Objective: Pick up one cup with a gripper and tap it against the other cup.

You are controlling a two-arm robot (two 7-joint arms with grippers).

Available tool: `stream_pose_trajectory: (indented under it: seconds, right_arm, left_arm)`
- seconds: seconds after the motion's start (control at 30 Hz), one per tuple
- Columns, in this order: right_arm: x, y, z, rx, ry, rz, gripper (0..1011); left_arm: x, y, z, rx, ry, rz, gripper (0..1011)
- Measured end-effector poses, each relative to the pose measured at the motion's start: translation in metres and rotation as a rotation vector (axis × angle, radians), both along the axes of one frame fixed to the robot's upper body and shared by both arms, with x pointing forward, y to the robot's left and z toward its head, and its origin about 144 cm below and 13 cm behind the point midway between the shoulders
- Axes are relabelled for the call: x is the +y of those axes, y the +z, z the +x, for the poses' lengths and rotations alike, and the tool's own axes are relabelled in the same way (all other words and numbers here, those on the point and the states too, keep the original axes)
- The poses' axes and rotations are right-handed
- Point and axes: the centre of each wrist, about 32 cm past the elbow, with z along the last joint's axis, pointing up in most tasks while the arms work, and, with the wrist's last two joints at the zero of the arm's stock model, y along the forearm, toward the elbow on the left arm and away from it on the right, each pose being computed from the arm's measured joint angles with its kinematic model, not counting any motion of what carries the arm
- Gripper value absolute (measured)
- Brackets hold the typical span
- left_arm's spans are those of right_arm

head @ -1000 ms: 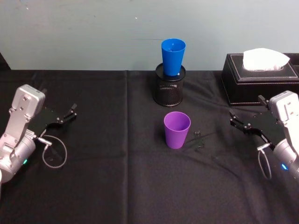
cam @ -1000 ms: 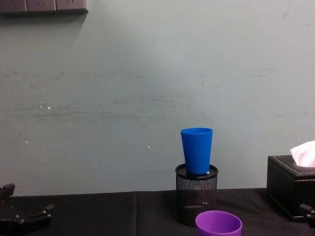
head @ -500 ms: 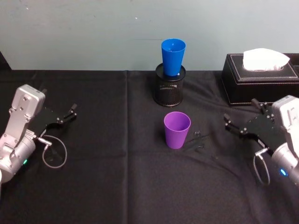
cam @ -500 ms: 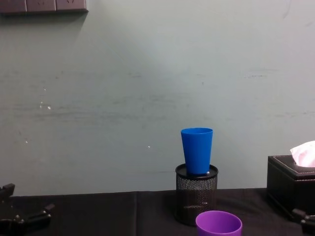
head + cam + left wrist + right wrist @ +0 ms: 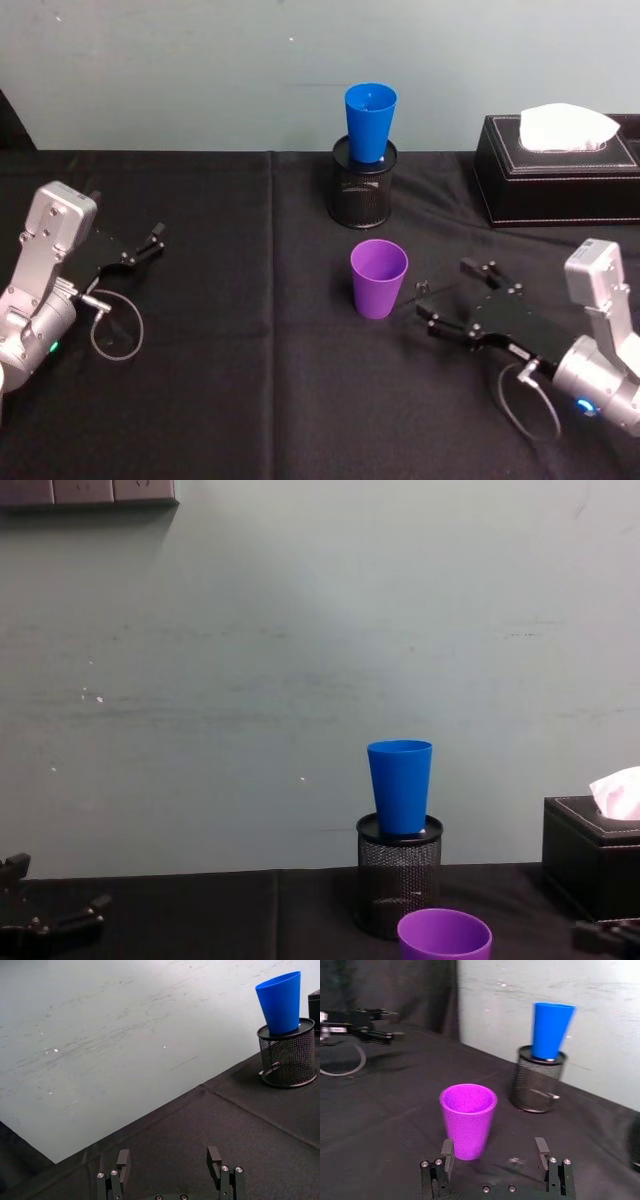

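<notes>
The purple cup point(image 5: 379, 278) stands upright mid-table, its rim also low in the chest view point(image 5: 445, 935). The blue cup point(image 5: 371, 120) stands on top of a black mesh pen holder point(image 5: 364, 185) behind it. My right gripper point(image 5: 445, 292) is open, low over the cloth just right of the purple cup, not touching it. In the right wrist view the purple cup point(image 5: 468, 1120) stands just beyond the left finger of that gripper point(image 5: 494, 1152), with the blue cup point(image 5: 551, 1030) farther off. My left gripper point(image 5: 150, 242) rests open at the far left point(image 5: 168, 1157).
A black tissue box point(image 5: 560, 170) with white tissue stands at the back right. A thin cable loop point(image 5: 115, 335) lies beside the left arm. Black cloth point(image 5: 250, 400) covers the table, and a pale wall point(image 5: 200, 70) rises behind it.
My right gripper has swung left and forward from near the tissue box to just beside the purple cup. Both cups and the left arm have stayed put.
</notes>
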Motion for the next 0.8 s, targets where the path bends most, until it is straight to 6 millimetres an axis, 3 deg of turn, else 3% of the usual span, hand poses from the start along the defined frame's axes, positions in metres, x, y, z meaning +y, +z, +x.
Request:
stream_pose_trajectory:
  seconds: [0.8]
  right_arm:
    - [0.035, -0.005, 0.033, 0.079, 0.113, 0.052, 1003]
  left_arm:
    - [0.0, 0.0, 0.0, 0.0, 0.0, 0.0, 1005]
